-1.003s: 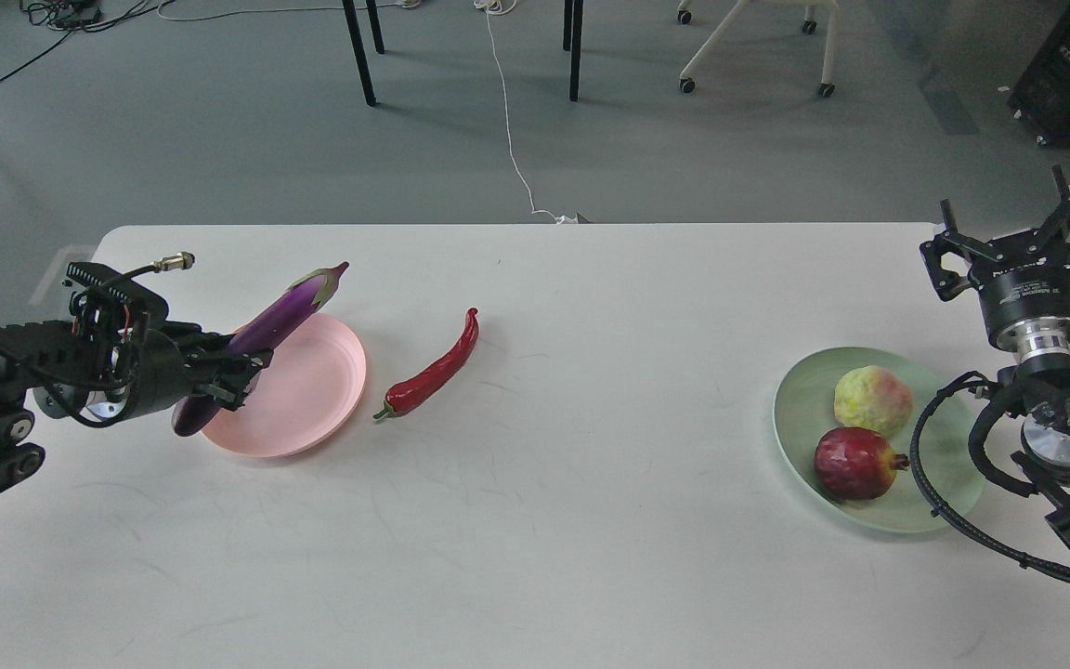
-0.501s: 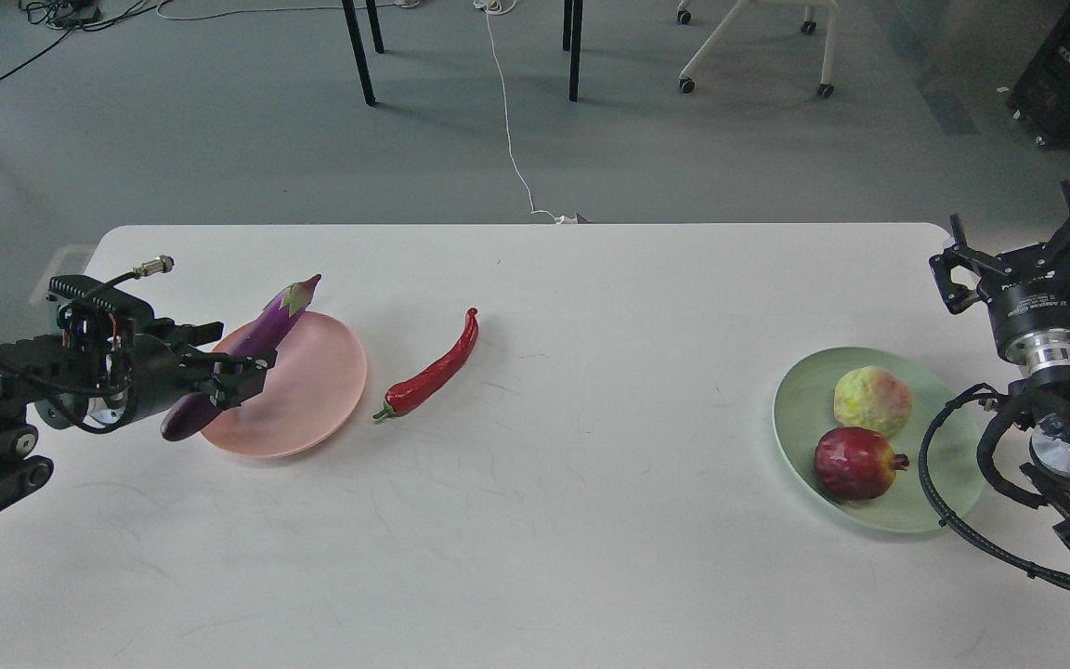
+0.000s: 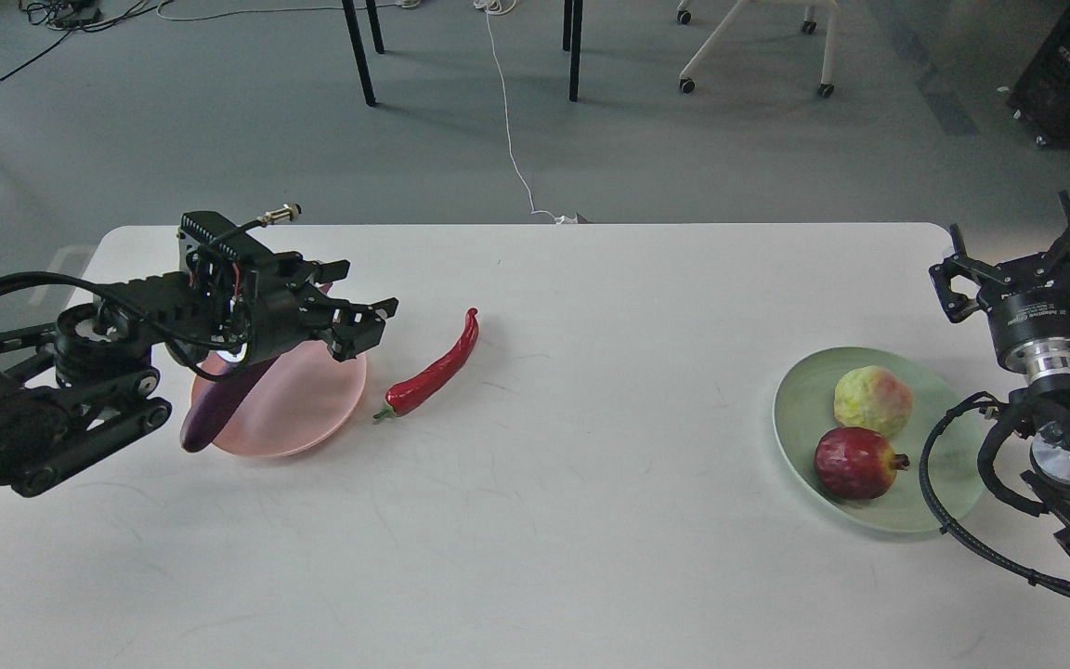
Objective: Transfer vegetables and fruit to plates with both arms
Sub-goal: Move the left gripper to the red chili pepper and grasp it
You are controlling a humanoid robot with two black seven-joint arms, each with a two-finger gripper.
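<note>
The purple eggplant [image 3: 208, 416] lies across the left side of the pale pink plate [image 3: 312, 401], its upper part hidden under my left arm. My left gripper [image 3: 363, 308] is open and empty above the plate's far right edge, pointing toward the red chili pepper [image 3: 433, 367], which lies on the table just right of the plate. The yellow-green fruit [image 3: 872, 398] and the dark red pomegranate [image 3: 855, 462] sit on the pale green plate [image 3: 800, 401] at the right. My right gripper [image 3: 1023, 253] is open and empty, raised behind and to the right of the green plate.
The white table [image 3: 572, 520] holds only these things. Its far edge runs behind both grippers. My right arm's black cable [image 3: 939, 506] loops over the green plate's right rim. Chair and table legs stand on the floor beyond.
My left gripper has let go of the eggplant, which now lies on the pink plate, and has swung up and right toward the chili. The right gripper has barely moved.
</note>
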